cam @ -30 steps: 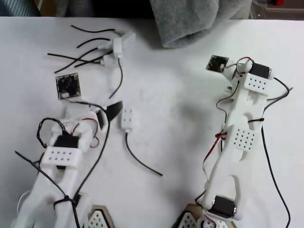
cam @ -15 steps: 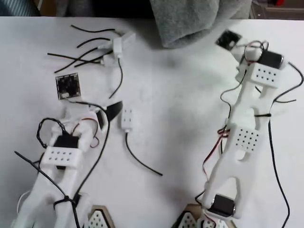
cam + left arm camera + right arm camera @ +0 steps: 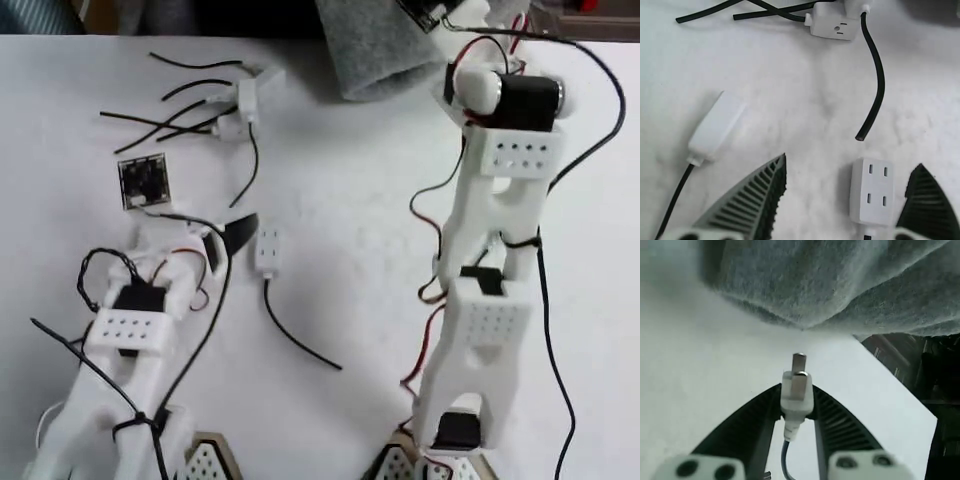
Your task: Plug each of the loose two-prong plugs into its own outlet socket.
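Observation:
My right gripper (image 3: 797, 407) is shut on a white two-prong plug (image 3: 797, 390), prongs pointing away, held up in front of the grey cloth (image 3: 840, 280). In the high view the right arm (image 3: 500, 150) stretches to the table's far edge. My left gripper (image 3: 850, 162) stands open low over the table, with a white double outlet block (image 3: 870, 197) between its fingers near the right one. That outlet block (image 3: 268, 250) lies mid-table beside the left gripper (image 3: 228, 240), a black cable trailing from it. A second white outlet block lies nearby.
More white sockets and plugs (image 3: 240, 100) with several loose black cables (image 3: 170, 120) lie at the far left; one such socket (image 3: 835, 25) faces the left wrist camera. A grey cloth (image 3: 390, 50) hangs over the far edge. A small black board (image 3: 142, 180) is mounted on the left arm.
The right arm has swung up and away toward the table's far edge, over the grey cloth. The left arm and the outlet block have stayed put.

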### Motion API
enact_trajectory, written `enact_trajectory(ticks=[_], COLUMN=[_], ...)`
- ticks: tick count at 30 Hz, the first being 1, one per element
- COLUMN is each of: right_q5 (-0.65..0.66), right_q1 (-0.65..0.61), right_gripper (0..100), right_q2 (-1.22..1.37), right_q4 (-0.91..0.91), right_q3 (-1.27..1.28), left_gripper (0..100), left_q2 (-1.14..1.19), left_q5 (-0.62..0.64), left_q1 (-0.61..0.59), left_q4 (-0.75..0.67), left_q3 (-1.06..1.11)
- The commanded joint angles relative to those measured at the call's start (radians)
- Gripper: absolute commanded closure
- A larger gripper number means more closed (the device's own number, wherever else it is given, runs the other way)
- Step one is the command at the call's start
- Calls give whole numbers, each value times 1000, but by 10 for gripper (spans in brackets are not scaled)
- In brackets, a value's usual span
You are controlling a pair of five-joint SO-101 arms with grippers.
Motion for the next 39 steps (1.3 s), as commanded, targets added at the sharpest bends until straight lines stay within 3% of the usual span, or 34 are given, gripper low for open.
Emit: enact_trajectory(ticks=[1,12,21,25,32,39], right_q5=[-83,-163,-141,-135,-132,-138], right_q1=[-54,-303,-492,-524,-607,-608], right_gripper=[938,936,936,937,939,939], right_q2=[-202,-722,-1093,-1325,-1807,-1882], right_q4=[5,-1,-12,-142,-475,-671], right_q3=[95,899,1244,1424,1999,2300], left_gripper=[635,635,635,632,633,634], left_q2=[-35,-36,-39,-39,-39,-39], left_q5=[-8,-8,0,0,-8,-8], left_q1=[10,10,54,59,59,54], left_q4=[-21,-21,-87,-219,-368,-385], left_q3=[-6,-6,26,89,161,158])
